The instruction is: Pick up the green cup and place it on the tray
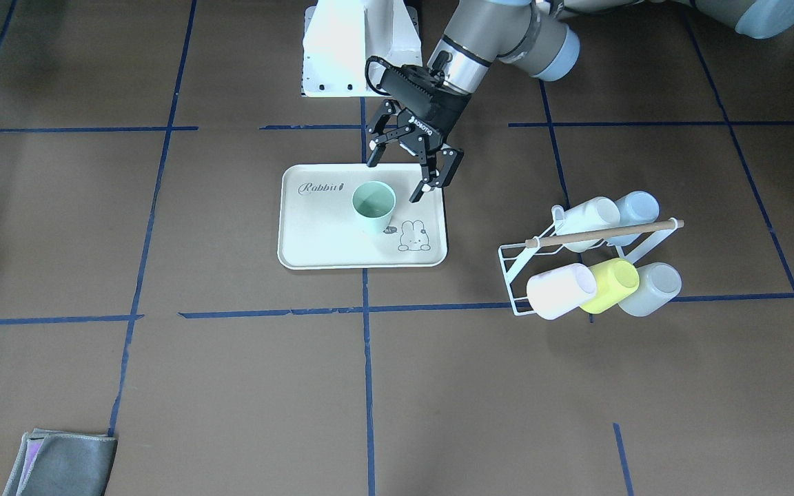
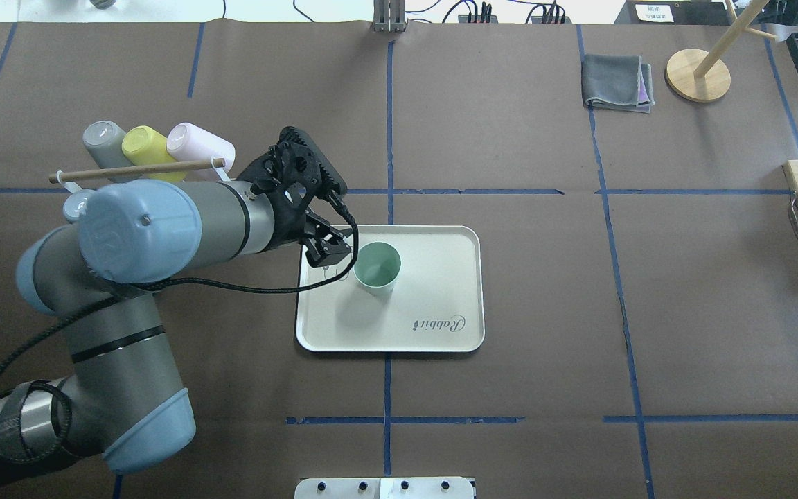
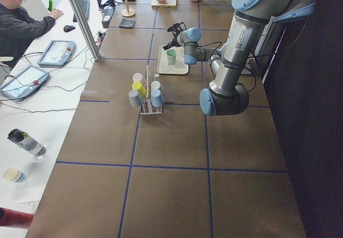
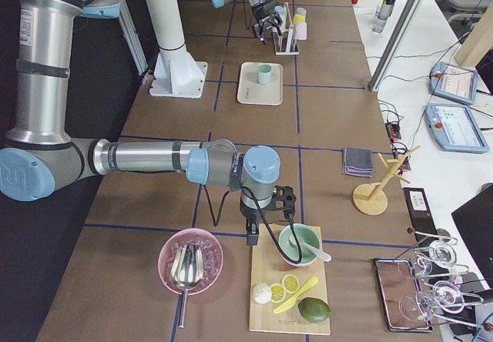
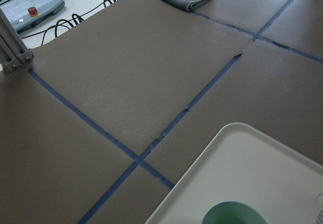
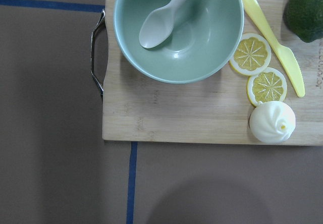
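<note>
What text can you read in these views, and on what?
"Rabbit": script on the tray.
"ROBOTIQ": on the left gripper.
White label beyond the table, overhead view: too small to read.
Print on the cutting board edge: cut off, unreadable.

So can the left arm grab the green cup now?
Probably yes. The left gripper hangs open well above and to one side of the green cup, which stands upright on the tray, with nothing between them.

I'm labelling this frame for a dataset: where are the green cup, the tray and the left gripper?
green cup (image 1: 373, 204), exterior front-facing view, its inside bottom
tray (image 1: 328, 238), exterior front-facing view, bare floor below the script
left gripper (image 1: 395, 180), exterior front-facing view, midway between its open jaws
</note>
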